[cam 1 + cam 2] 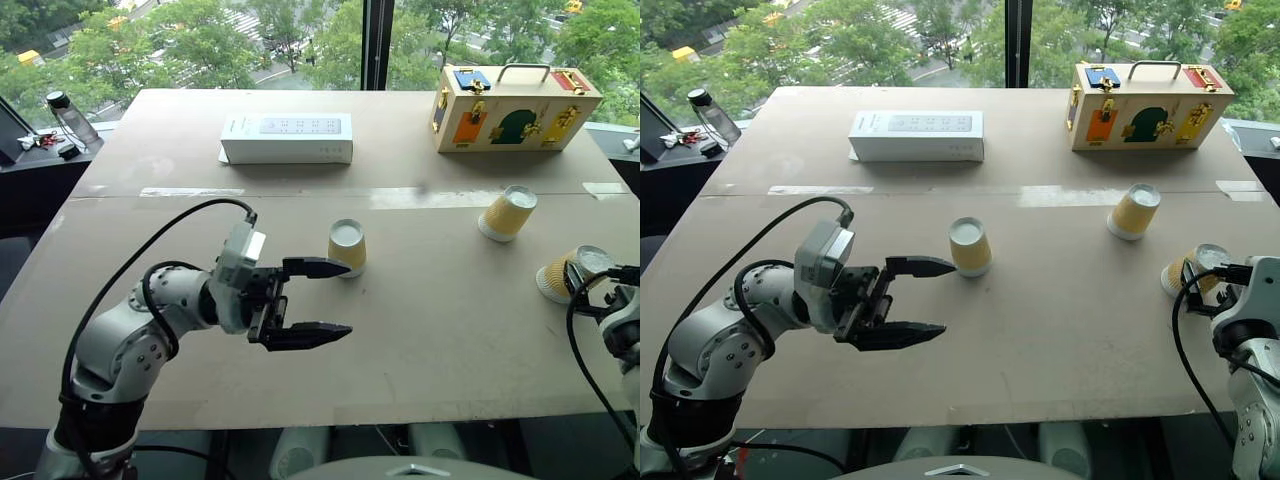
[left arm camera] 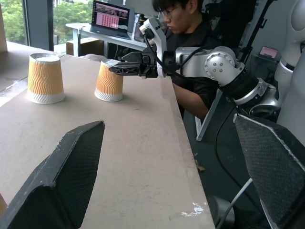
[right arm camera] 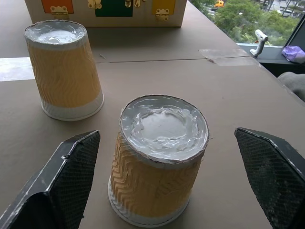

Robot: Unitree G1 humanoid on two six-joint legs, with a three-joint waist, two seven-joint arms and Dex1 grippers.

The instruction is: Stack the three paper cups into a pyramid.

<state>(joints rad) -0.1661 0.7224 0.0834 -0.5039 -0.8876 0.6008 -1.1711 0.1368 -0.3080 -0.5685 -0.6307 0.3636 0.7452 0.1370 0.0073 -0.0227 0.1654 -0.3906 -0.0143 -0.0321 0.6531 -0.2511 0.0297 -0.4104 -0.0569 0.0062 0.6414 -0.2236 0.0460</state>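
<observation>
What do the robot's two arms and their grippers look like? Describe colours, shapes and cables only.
Both arms are rounded silver-grey metal segments with black joints. A black cable loops loosely over the left arm; another curls beside the right arm. The left gripper and right gripper each have two black, tapered, textured fingers.

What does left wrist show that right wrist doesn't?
Left wrist, not right wrist: a seated person and a laptop behind the table edge. Right wrist, not left wrist: the wooden latch box and a white object on the sill. Both: the right claw, open at the near cup, and the far cup, both cups upside down on the table.
</observation>
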